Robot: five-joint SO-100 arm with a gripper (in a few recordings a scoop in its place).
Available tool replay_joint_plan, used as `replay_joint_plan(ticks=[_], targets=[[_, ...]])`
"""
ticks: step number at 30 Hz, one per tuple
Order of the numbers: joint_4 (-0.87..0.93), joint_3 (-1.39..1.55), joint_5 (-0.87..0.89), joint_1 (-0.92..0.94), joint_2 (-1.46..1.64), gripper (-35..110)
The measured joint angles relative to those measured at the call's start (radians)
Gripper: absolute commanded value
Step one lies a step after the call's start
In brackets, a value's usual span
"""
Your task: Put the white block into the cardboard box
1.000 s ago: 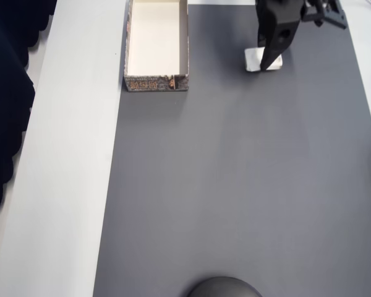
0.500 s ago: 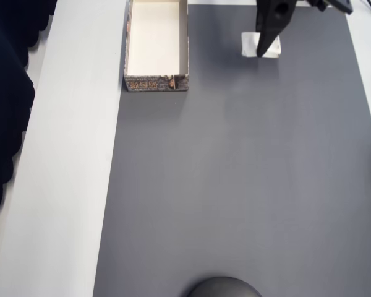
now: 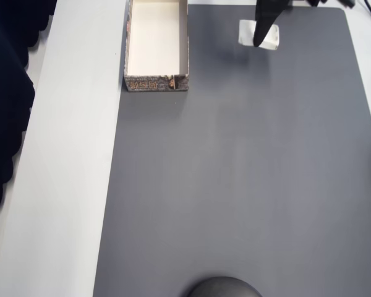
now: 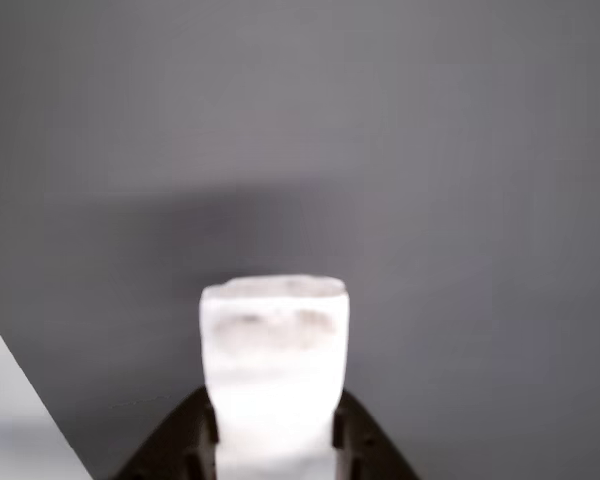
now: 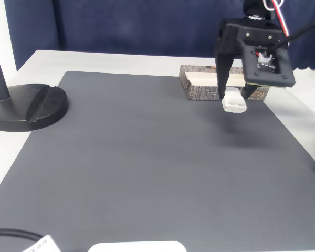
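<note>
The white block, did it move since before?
Yes. In the overhead view the white block moved toward the picture's top, away from the cardboard box's patterned front wall.

I seem to work in a lab-like test corner: a plain white bench (image 5: pixel 121 62) under a dark grey rubber mat (image 5: pixel 147 157), a dark blue curtain (image 5: pixel 136 26) behind, and a black round-based camera stand (image 5: pixel 26 107) at one side.

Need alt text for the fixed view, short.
A black two-finger gripper holds a small flat white rectangular block just above a dark grey mat, its jaws closed on the block. Behind it sits a shallow cardboard box with brownish patterned walls; a black round stand base is at left.
</note>
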Motion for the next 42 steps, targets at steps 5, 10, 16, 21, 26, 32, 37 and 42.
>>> replay_joint_plan(ticks=[5, 10, 16, 21, 26, 32, 37, 42], targets=[[0.0, 0.0, -0.135, 0.006, 0.0, -2], [-0.011, 0.0, -0.36, 0.026, 0.0, -2], [-0.021, 0.0, -0.696, 0.028, 0.0, -2], [-0.02, 0.0, -0.962, 0.028, 0.0, -2], [-0.021, -0.006, -1.189, 0.026, 0.0, -2], [-0.063, -0.038, -1.376, 0.026, 0.0, -2], [-0.075, -0.069, -1.456, 0.044, 0.0, -2], [-0.077, -0.087, -1.474, 0.086, -0.002, -2]])
